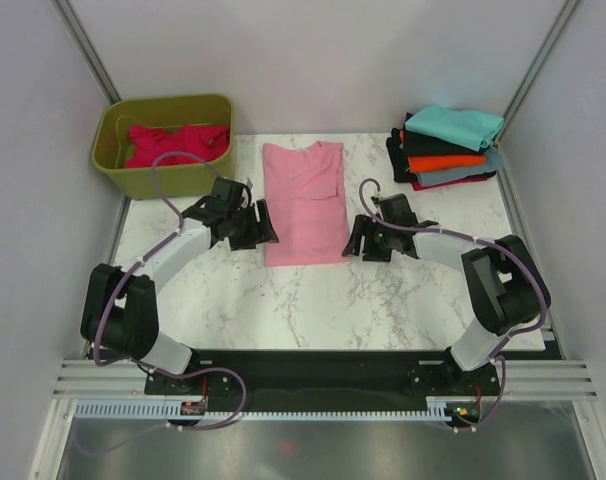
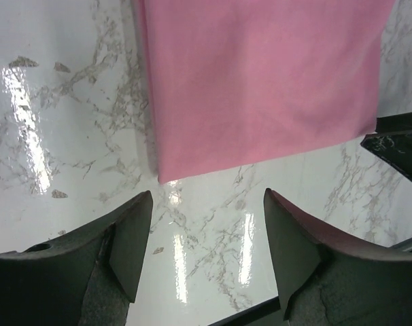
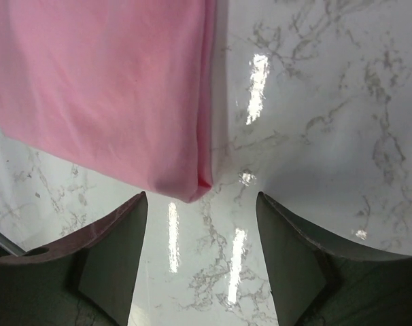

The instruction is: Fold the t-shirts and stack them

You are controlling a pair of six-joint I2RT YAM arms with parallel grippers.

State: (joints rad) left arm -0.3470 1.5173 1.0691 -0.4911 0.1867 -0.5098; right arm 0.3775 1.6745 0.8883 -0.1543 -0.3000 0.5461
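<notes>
You are seeing one pink t-shirt [image 1: 305, 205], one crimson t-shirt [image 1: 178, 142], several stacked t-shirts [image 1: 448, 150], one tub [image 1: 123, 176], one left gripper [image 1: 268, 225] and one right gripper [image 1: 351, 240].

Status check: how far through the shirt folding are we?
Done: a stack of folded shirts sits at the far right of the table. In hand: the pink shirt lies flat, folded into a narrow strip, with the left end effector and right end effector open just short of its near corners. Left: finish and stack it, then the crimson shirt in the tub.
</notes>
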